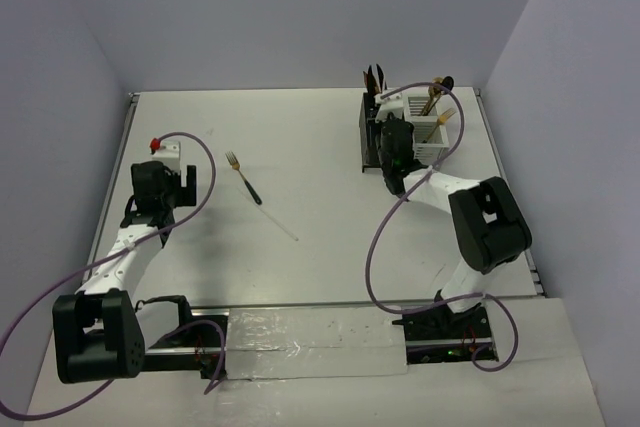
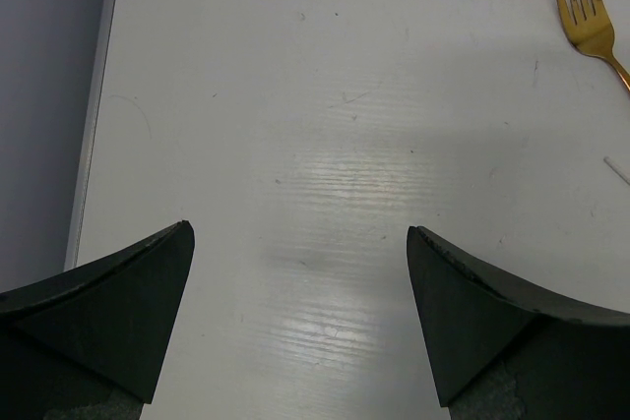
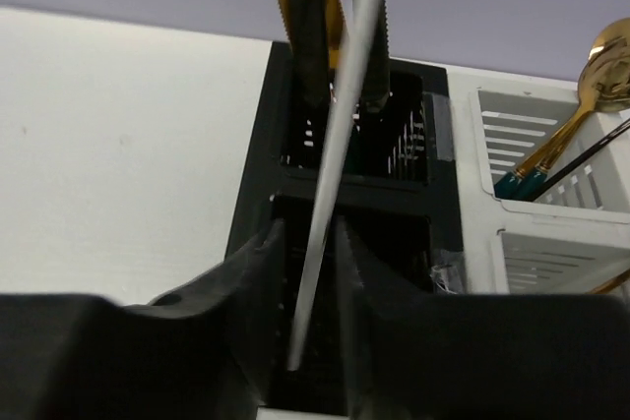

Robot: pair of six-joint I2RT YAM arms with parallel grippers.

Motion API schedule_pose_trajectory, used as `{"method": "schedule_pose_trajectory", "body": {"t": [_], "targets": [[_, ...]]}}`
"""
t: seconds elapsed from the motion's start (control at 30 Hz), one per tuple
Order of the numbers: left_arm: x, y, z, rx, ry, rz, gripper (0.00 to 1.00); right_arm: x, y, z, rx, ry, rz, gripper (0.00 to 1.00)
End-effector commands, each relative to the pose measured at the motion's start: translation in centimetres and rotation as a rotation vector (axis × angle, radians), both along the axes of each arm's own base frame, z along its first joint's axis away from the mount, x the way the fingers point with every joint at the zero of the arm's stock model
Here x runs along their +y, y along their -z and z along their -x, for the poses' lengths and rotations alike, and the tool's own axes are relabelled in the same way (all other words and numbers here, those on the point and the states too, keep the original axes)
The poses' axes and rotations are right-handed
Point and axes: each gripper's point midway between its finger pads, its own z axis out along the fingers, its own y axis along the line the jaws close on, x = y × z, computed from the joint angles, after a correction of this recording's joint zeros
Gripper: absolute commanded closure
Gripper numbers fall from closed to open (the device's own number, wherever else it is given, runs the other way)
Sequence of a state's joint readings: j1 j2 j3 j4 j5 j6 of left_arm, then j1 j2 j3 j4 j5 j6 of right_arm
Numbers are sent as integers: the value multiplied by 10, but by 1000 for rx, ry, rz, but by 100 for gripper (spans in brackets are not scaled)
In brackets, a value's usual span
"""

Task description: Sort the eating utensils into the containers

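right wrist view: a thin white stick (image 3: 335, 145) is between the right jaws, which are opening. it is near upright with its lower tip at the near compartment of the black caddy (image 3: 266, 145), judged so it can be dropped straight in. a gold spoon (image 3: 610, 56) is stood in the white caddy (image 3: 551, 218).

left wrist view: the left jaws are spread wide over bare bench (image 2: 295, 95), nothing between them. a gold fork (image 2: 583, 7) is seen at upper right, outside the jaws.
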State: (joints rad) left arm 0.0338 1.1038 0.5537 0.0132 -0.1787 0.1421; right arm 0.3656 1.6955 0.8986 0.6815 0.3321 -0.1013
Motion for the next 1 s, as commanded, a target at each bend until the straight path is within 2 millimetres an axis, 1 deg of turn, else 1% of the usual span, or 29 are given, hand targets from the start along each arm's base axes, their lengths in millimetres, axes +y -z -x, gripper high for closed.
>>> {"method": "schedule_pose_trajectory", "body": {"t": [0.0,0.07,0.1,0.13,0.17,0.2,0.23,0.27,0.3,0.33,0.37,0.4,0.43,0.47,0.5,0.53,0.57,0.6,0.63,0.67,0.7,0.73,0.77,0.83,0.87,0.9,0.93,0.97], "targets": [[-4,-14,-8,-47,26,15,1,2,-47,9,-35,-33,-56,60],[-7,-13,-7,-46,44,22,1,-3,-61,16,-30,-5,-80,36],[-8,-13,-6,-45,47,22,1,-6,-81,27,-33,-1,-100,19],[-8,-14,-6,-48,48,22,1,-6,-90,33,-23,-2,-143,13],[-8,-12,-5,-44,48,19,1,2,-100,40,-12,-47,-163,11],[-8,-11,-4,-42,51,14,1,6,-106,50,51,-71,-161,9],[-7,-12,-3,-48,50,9,1,22,-120,64,68,-118,-189,9],[-6,-12,-3,-50,50,2,1,36,-123,74,107,-155,-188,9],[-5,-9,-1,-48,46,-2,1,54,-115,87,214,-210,-157,9],[-4,-12,-1,-55,44,-5,1,92,-106,106,287,-313,-124,9],[-4,-11,0,-54,43,-4,1,110,-100,121,379,-375,-81,9],[-5,-12,0,-56,45,-1,1,143,-64,130,514,-489,-46,9],[-6,-14,1,-64,49,0,1,160,-50,140,583,-544,-18,8],[-6,-15,1,-68,53,-1,1,186,-34,156,649,-610,10,9],[-6,-13,3,-67,53,-1,1,203,-8,158,736,-625,55,9],[-6,-15,3,-74,54,-2,1,211,2,160,770,-627,88,9],[-6,-14,4,-72,55,-1,1,229,1,169,792,-652,126,9],[-6,-14,4,-72,54,-2,1,239,28,171,853,-649,173,9],[-7,-16,4,-76,58,2,1,248,36,175,870,-657,196,9],[-8,-15,4,-75,61,4,1,266,33,182,863,-690,206,9],[-8,-15,4,-73,64,4,1,272,53,183,886,-677,237,9],[-10,-14,5,-70,72,9,1,280,59,187,894,-689,247,9],[-10,-14,5,-67,74,10,1,291,71,193,913,-703,268,9],[-10,-12,4,-60,74,12,1,299,80,193,929,-699,261,9],[-10,-12,4,-57,74,12,1,301,95,192,949,-693,265,9],[-11,-11,4,-51,76,14,1,301,105,192,964,-682,269,9],[-11,-11,4,-51,80,16,1,301,109,189,965,-668,276,9],[-12,-11,4,-49,80,18,1,299,127,190,999,-654,294,9]]}}
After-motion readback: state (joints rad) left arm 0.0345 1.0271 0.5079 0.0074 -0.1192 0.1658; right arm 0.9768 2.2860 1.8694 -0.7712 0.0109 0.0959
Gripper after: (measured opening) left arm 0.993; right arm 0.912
